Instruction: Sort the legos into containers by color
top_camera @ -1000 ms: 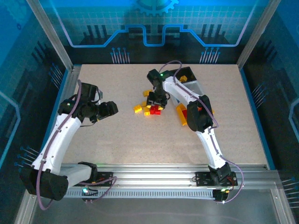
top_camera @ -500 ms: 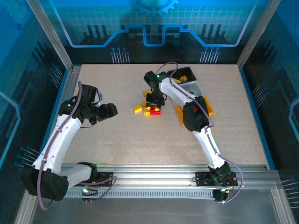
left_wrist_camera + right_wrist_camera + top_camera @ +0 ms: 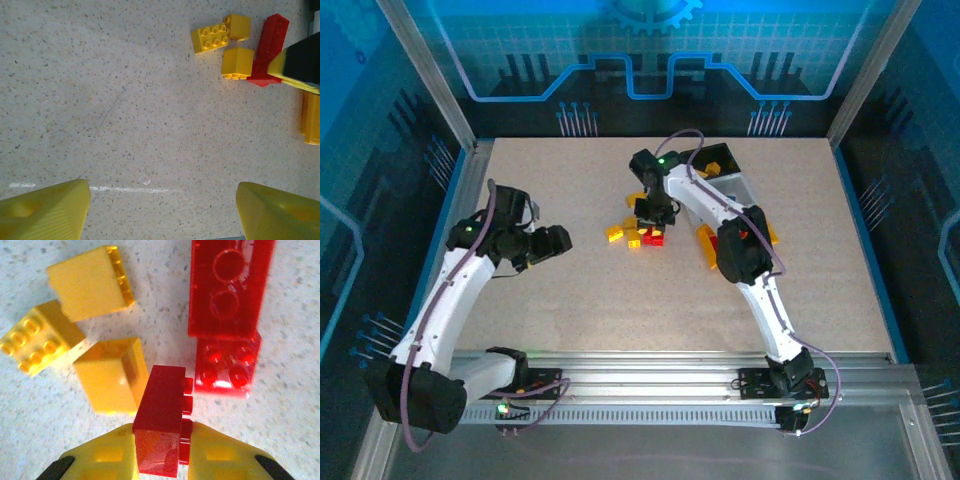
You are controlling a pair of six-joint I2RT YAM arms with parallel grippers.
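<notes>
My right gripper (image 3: 162, 456) is shut on a red lego (image 3: 161, 422) and hangs low over the pile, seen from above at the right gripper (image 3: 650, 213). Around it lie yellow legos (image 3: 112, 375) and two more red legos (image 3: 227, 365). From above the pile (image 3: 635, 236) sits mid-table. The black bin (image 3: 718, 158) holds a yellow brick. The translucent white bin (image 3: 737, 190) and the yellow bin (image 3: 708, 246) are partly covered by the right arm. My left gripper (image 3: 556, 243) is open over bare table left of the pile, its fingers (image 3: 45, 210) wide apart. Blue bricks are out of view.
The left wrist view has yellow bricks (image 3: 210, 38) and a red brick (image 3: 267, 50) at its upper right, with a yellow-orange piece (image 3: 311, 117) at the right edge. Metal frame posts (image 3: 425, 75) and a raised rim surround the speckled table (image 3: 570, 300).
The left gripper has drifted slightly toward the near edge. The right gripper stays at the pile, with its arm shifted a little.
</notes>
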